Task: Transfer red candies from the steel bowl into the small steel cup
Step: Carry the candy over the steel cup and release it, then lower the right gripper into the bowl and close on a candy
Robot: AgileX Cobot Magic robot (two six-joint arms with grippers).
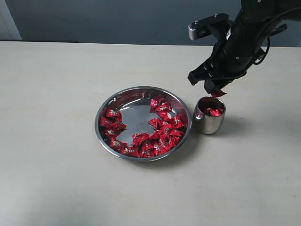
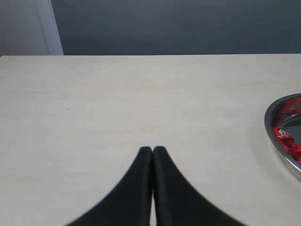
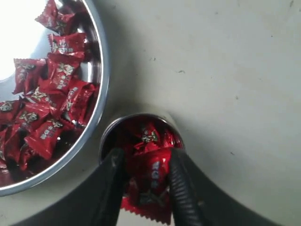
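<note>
Directly over the small steel cup (image 1: 209, 123), the right hand (image 3: 146, 161) pinches a red candy (image 3: 153, 181); spreading it only while centred should drop the sweet inside. More red candies (image 1: 160, 134) lie in the steel bowl (image 1: 97, 123) just beside. Idle, the left hand (image 2: 153, 149) is pressed together.

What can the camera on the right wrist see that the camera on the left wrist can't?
Only the right wrist view shows the small steel cup with candies inside, and the right gripper pinching one red candy just over it. Only the left wrist view shows the left gripper, shut and empty, and the grey wall behind. Both show the pale table and part of the steel bowl with red candies in it.
</note>
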